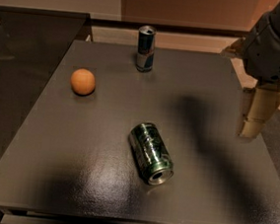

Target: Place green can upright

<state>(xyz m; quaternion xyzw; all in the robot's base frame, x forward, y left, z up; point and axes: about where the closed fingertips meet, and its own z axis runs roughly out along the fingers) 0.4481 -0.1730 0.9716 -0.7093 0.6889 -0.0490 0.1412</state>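
Note:
The green can (151, 153) lies on its side on the dark table (74, 177), a little front of centre, with its open silver end facing front right. It is dark green and shiny with pale swirls. My gripper (252, 126) hangs below the grey arm housing (278, 43) at the table's right edge. It is up in the air, well to the right of the can and apart from it. Nothing shows in the gripper.
A slim blue-and-silver can (146, 47) stands upright at the back middle of the table. An orange ball (83, 81) lies at the back left. A darker counter (22, 48) adjoins the table on the left. The arm casts a shadow across the table's right half.

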